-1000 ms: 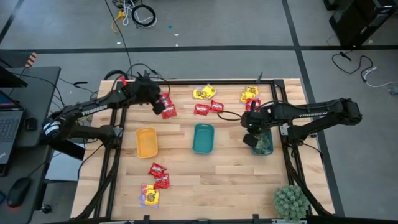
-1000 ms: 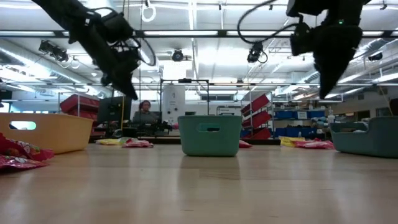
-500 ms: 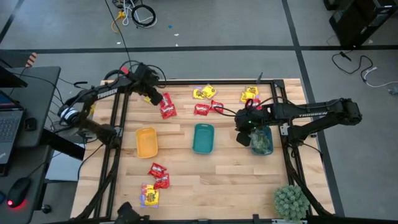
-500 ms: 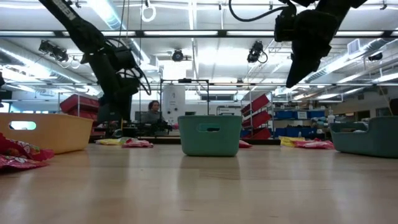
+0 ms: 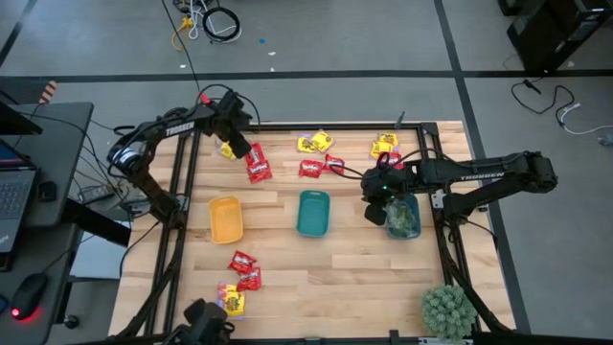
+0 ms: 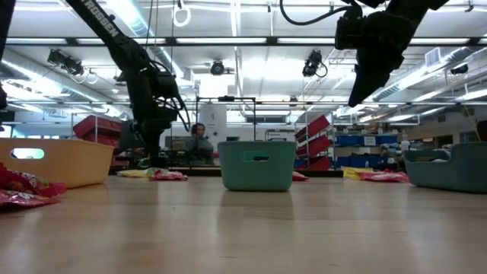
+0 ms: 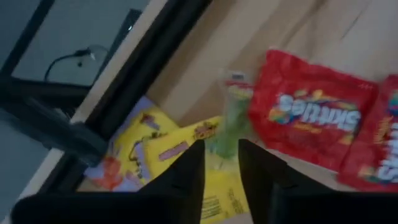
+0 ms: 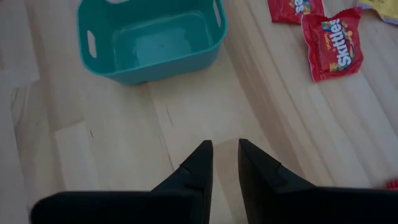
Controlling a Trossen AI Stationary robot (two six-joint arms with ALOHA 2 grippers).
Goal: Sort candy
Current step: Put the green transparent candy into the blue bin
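Note:
My left gripper (image 5: 236, 147) hovers partly open and empty at the table's far left. It is over yellow packets (image 7: 155, 155) and a dull green packet (image 7: 231, 118), with red packets (image 5: 257, 165) beside them. My right gripper (image 5: 374, 199) hovers slightly open and empty over bare wood, between the teal tray (image 5: 313, 212) and the dark teal tray (image 5: 404, 218), which holds green candy. More candy lies flat on the table: yellow (image 5: 314, 143) and red (image 5: 322, 166) packets at the far middle, yellow and red packets (image 5: 385, 149) at the far right, and red (image 5: 244, 268) and yellow (image 5: 230, 302) packets near the front left.
A yellow-orange tray (image 5: 226, 218) stands left of the teal one. A spiky green plant (image 5: 448, 309) sits at the near right corner. Black frame rails run along the table's left and right edges. A person (image 6: 199, 137) sits far behind the table.
My left gripper has gone toward the table's far left corner and down, from over the red packets to over the yellow and green ones. My right gripper has gone toward the table's left, off the dark teal tray, and has then kept still.

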